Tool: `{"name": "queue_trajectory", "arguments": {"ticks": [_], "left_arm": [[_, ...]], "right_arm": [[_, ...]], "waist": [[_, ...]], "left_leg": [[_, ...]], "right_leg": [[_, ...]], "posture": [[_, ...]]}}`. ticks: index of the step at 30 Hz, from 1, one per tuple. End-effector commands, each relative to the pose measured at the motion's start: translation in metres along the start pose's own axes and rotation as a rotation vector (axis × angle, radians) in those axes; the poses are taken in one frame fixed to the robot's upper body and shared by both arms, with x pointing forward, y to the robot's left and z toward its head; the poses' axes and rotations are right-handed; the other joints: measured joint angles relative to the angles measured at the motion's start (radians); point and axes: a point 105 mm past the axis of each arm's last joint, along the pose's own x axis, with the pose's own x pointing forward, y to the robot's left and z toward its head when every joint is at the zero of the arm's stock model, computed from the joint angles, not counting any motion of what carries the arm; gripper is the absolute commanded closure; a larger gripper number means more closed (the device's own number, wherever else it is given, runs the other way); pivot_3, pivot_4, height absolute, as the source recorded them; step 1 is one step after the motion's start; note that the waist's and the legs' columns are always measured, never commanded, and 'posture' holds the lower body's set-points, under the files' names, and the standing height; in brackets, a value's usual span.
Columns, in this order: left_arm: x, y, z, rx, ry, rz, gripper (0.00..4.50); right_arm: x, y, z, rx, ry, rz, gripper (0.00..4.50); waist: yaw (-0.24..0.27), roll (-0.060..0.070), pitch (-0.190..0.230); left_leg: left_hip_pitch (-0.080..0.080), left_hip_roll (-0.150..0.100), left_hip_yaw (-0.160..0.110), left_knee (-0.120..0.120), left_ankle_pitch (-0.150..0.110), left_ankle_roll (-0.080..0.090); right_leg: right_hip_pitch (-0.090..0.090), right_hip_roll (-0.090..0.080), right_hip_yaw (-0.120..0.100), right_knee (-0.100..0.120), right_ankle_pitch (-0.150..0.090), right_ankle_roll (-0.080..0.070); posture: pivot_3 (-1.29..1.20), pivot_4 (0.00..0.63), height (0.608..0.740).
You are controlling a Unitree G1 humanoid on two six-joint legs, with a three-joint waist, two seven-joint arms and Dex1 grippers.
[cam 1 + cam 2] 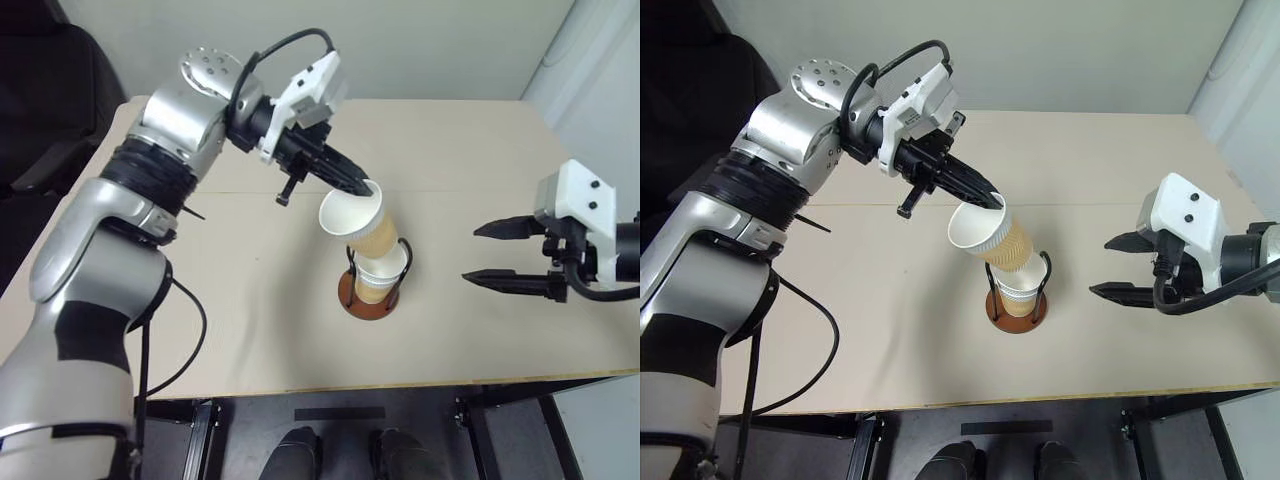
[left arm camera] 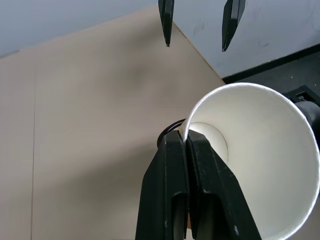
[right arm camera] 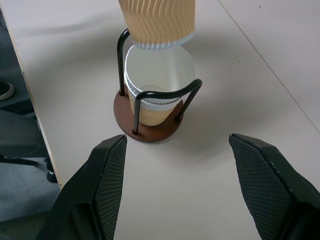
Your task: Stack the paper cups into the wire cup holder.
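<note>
My left gripper is shut on the rim of a tan paper cup, one finger inside the white mouth and one outside. The cup hangs tilted, mouth toward me, its bottom just above the wire cup holder. Between the holder's two black wire loops stands another paper cup, upright, and the held cup's bottom sits slightly above its rim. My right gripper hovers open to the right of the holder, pointing at it, with nothing between its fingers.
The beige table carries only the holder. Its front edge runs close below the holder. A dark chair stands at the back left, and a black cable hangs from my left arm over the table.
</note>
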Motion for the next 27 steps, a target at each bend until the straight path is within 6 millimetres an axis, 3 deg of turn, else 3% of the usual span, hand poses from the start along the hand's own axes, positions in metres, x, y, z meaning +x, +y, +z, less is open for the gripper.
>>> {"name": "queue_trajectory", "arguments": {"ticks": [1,27], "left_arm": [[0.002,-0.001,0.008,0.047,0.004,-0.032,4.48],[0.030,0.011,-0.002,0.115,0.173,-0.104,4.48]], "right_arm": [[-0.007,-0.002,0.009,-0.032,-0.025,-0.038,1.20],[-0.006,-0.003,0.007,-0.023,-0.025,-0.051,1.20]], "waist": [[0.001,0.000,0.000],[0.009,-0.001,0.000]], "left_leg": [[0.000,-0.001,0.001,0.000,0.000,0.000],[-0.001,-0.001,0.002,0.005,-0.001,0.002]], "right_leg": [[0.000,0.001,0.000,0.000,0.000,0.000],[0.001,0.001,-0.001,0.001,0.000,0.001]], "posture": [[0.00,0.150,0.740],[0.00,0.150,0.740]]}}
